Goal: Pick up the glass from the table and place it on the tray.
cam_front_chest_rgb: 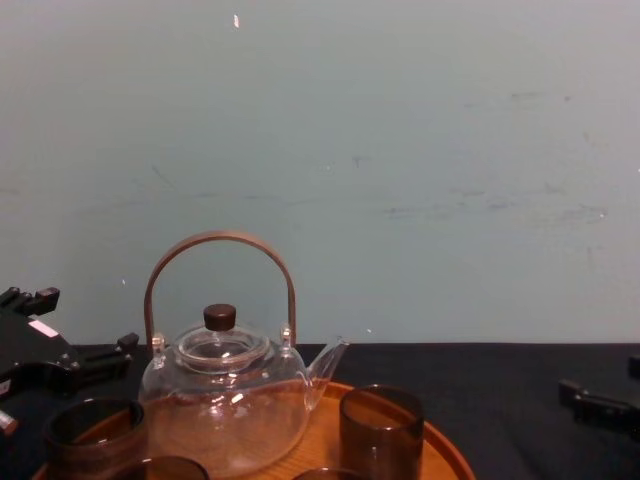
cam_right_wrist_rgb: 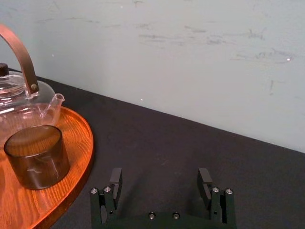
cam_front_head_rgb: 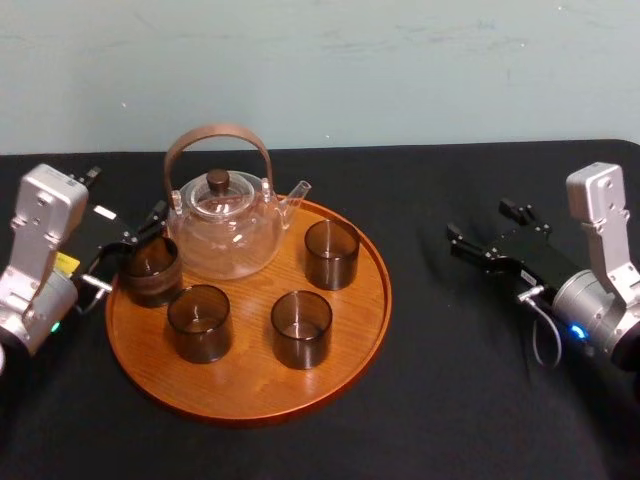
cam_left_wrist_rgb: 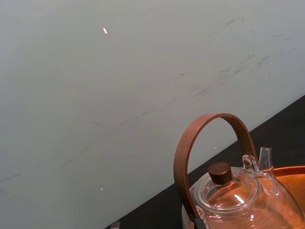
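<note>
**Glass (cam_front_head_rgb: 150,268) at the tray's (cam_front_head_rgb: 250,408) left edge, left gripper (cam_front_head_rgb: 135,238) beside it**
The glass stands upright just inside the rim. The left gripper meets it from the left, far nearer than the other; it is open, not gripping. The right gripper (cam_right_wrist_rgb: 162,183), spread and empty, hangs over the table (cam_front_head_rgb: 450,400), well apart.

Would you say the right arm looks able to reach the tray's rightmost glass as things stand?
Probably yes: the open right tool faces the rightmost glass, and only black table lies between them.
</note>
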Available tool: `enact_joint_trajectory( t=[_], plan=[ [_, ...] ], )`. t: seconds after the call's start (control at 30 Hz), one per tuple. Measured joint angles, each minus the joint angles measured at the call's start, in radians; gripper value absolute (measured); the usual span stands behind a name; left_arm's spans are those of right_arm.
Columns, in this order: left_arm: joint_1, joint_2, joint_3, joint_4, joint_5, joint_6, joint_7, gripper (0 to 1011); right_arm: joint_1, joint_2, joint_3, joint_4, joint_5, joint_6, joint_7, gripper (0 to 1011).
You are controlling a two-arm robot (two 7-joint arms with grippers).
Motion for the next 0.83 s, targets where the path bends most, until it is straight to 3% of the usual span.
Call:
enact_joint_trajectory(
  t=[0.83],
  plan=[
    [0.0, 0.0, 0.0, 0.0, 0.0, 0.0, 0.0, 1001, 0.001, 0.005, 0.001, -0.004, 0.004, 0.0, 0.002, 1002]
  ],
)
